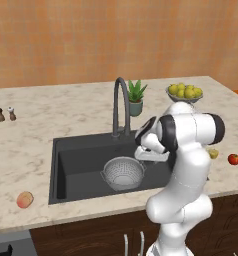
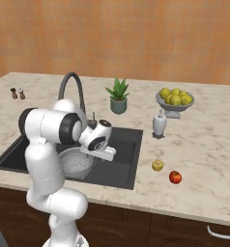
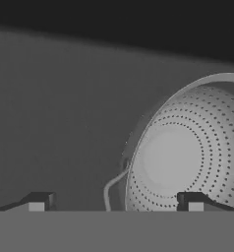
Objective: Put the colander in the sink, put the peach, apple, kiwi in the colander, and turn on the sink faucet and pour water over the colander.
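counter [image 1: 51, 120] | peach [image 1: 24, 199] front-left | kiwi [image 1: 213, 153], apple [image 1: 234, 159] right (close together) | fruit bowl [image 1: 184, 93]

From behind the arm at about 7 o'clock, we look forward and down over the sink [image 1: 66, 165]; the other base camera does likewise from about 5 o'clock. Both share the sink [image 2: 122, 159], faucet [image 1: 121, 105] and colander [image 2: 78, 161]. Our hand camera looks close into the colander [image 3: 188, 152].

Potted plant [image 1: 136, 96], fruit bowl [image 1: 184, 93], shakers [image 1: 5, 114]
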